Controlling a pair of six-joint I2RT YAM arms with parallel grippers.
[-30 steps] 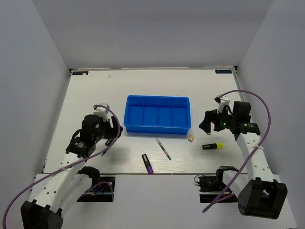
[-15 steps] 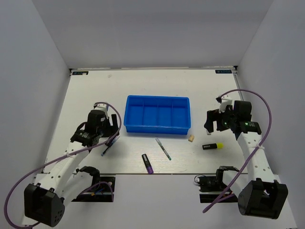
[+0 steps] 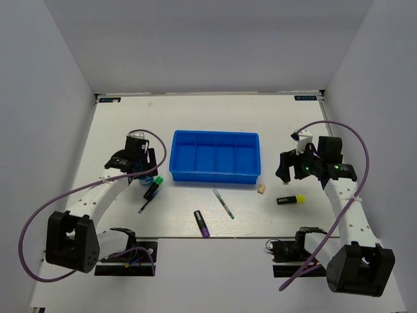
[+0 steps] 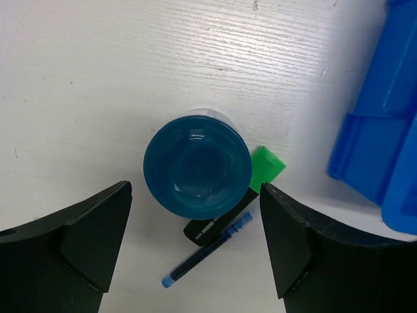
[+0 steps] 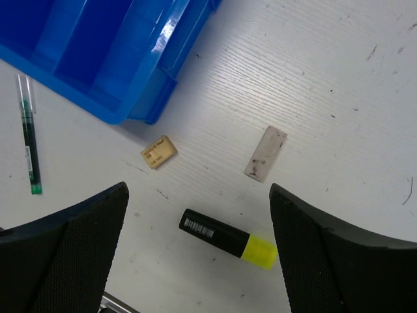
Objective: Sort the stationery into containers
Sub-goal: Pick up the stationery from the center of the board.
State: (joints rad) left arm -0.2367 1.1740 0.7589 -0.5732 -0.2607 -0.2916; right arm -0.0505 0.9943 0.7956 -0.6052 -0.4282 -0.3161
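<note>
Left claw [image 3: 146,171] spread wide, gripping nothing, hanging over bluish round piece [image 4: 197,166] just off near-left corner of blue tray [image 3: 215,177]. Right claw [image 3: 283,172] also wide apart and empty, off tray's right end, above tabletop [image 3: 117,130].

Writing:
- White barcode label on black body of yellow-black highlighter [image 5: 228,238]; digits too small to read.
- Faint print on beige eraser [image 5: 159,151], unreadable.
- Small white marking on black barrel of green-capped marker [image 4: 266,164], unreadable.

Left wrist view only:
- Round piece seen from straight above, between the two fingers.
- Green-capped marker partly hidden behind it on tray side.
- Dark blue pen [image 4: 208,251] just beside marker's black end, slanted.
- Tray corner at right edge of view.

Right wrist view only:
- White eraser [image 5: 265,153] with grey smudges, lying right of beige eraser, both just off tray's near-right corner.
- Highlighter a little nearer than both.
- White eraser not made out in top view.

Top view only:
- Purple-black marker [image 3: 201,223] on near side of tray, well apart from it.
- Thin green pen [image 3: 223,203] between that marker and tray; pen's green tip also at left edge of right wrist view.

All stationery on tabletop, outside tray.
</note>
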